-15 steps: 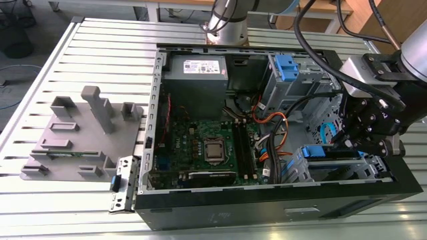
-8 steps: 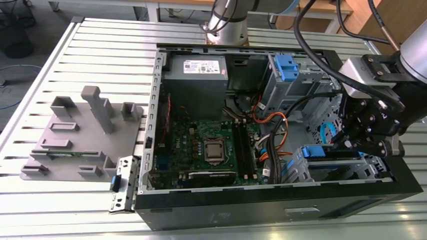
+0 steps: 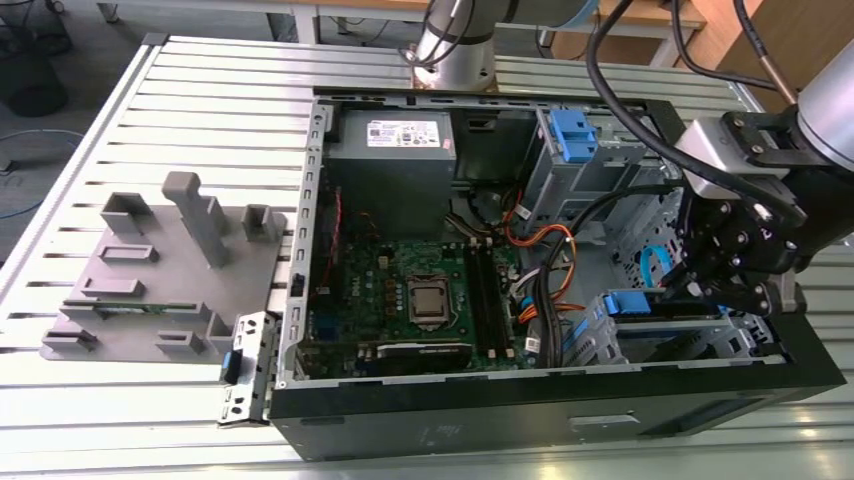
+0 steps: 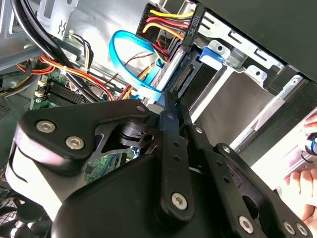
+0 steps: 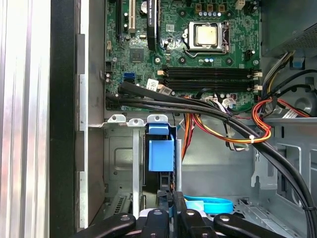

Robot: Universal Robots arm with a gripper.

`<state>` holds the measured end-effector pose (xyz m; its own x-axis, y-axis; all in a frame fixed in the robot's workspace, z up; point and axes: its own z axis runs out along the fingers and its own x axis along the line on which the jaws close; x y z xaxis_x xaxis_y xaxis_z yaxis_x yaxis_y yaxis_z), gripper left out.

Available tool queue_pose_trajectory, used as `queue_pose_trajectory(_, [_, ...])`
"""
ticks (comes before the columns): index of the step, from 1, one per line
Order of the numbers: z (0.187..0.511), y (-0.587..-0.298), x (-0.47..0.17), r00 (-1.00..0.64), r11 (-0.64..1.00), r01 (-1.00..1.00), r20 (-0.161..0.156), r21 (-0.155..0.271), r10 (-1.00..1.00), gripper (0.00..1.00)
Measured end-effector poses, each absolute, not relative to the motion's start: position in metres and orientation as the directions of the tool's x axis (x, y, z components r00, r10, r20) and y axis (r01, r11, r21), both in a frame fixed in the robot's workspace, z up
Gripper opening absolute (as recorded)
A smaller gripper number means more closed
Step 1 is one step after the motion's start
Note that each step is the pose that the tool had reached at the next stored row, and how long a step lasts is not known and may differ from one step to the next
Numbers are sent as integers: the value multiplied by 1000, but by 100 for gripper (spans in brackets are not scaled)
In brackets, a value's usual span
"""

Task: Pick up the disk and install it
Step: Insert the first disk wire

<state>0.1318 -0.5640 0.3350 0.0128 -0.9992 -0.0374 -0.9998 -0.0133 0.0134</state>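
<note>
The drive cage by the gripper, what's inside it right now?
In the exterior view, the drive cage holds the disk, with its blue bracket tab facing the motherboard. The gripper hangs right over it and covers the far end, so full seating cannot be judged.

A pale slatted metal surface (image 3: pixel 200 110) fills the scene under bright, even light. Beyond its far edge lie grey floor (image 3: pixel 80 20) and, at the exterior view's right, wooden furniture (image 3: pixel 747 35).

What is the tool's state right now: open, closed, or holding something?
Tool: closed, fingers pinched together at the disk seated in the case's drive bay; whether it grips the disk cannot be told.
</note>
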Motion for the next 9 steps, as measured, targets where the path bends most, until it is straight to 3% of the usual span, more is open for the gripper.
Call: queue_pose_trajectory(9, [332, -564, 132, 13, -14, -1000, -38, 13, -999, 16])
